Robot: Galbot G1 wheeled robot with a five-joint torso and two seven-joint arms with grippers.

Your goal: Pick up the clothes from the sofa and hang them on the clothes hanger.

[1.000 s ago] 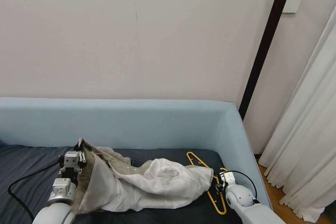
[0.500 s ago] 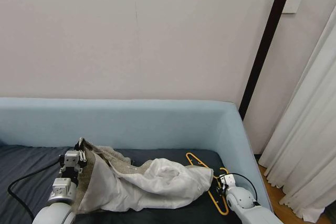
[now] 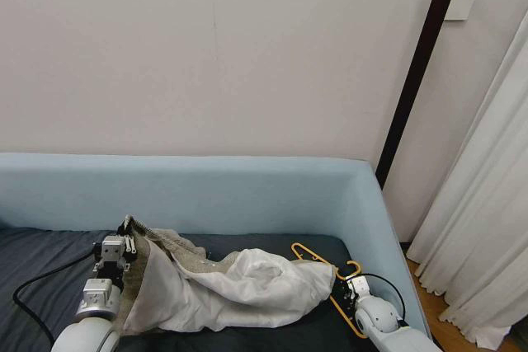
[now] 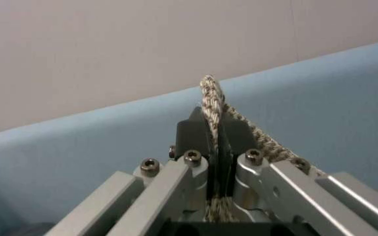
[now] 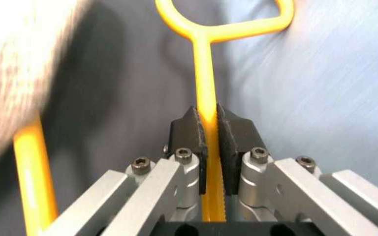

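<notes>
**Left gripper** [image 3: 125,235]: low at the left of the head view, over the dark seat cushion [image 3: 41,253] of the light blue sofa [image 3: 247,191]. The jaws are pressed together on a beige knit edge of the garment [image 3: 239,286]. In the left wrist view the knit strip runs up between the 2 black pads [image 4: 190,135] and stands out above their tips. A black cable [image 3: 33,286] loops from this arm across the cushion.

**Garment:** beige knit outside, white lining showing. The held corner is raised at the left gripper. The rest slopes down to the right and lies crumpled on the cushion in front of the backrest. Its white right end covers part of the orange hanger [image 3: 309,251].

**Hanger:** at the right end of the seat, hook end just beside the sofa's right arm. Cannot tell whether it rests on the cushion or is lifted clear of it.

**Right gripper** [image 3: 342,284]: low at the right, near the sofa's right arm. The jaws are clamped on one of the hanger's shoulder arms, next to the hook. In the right wrist view the orange bar sits between the 2 pads with no gap. A 2nd orange bar of the hanger passes alongside, partly under the garment's edge.

**Right of the sofa:** a dark pole [image 3: 412,80] against the wall, then a white curtain [image 3: 487,228].
</notes>
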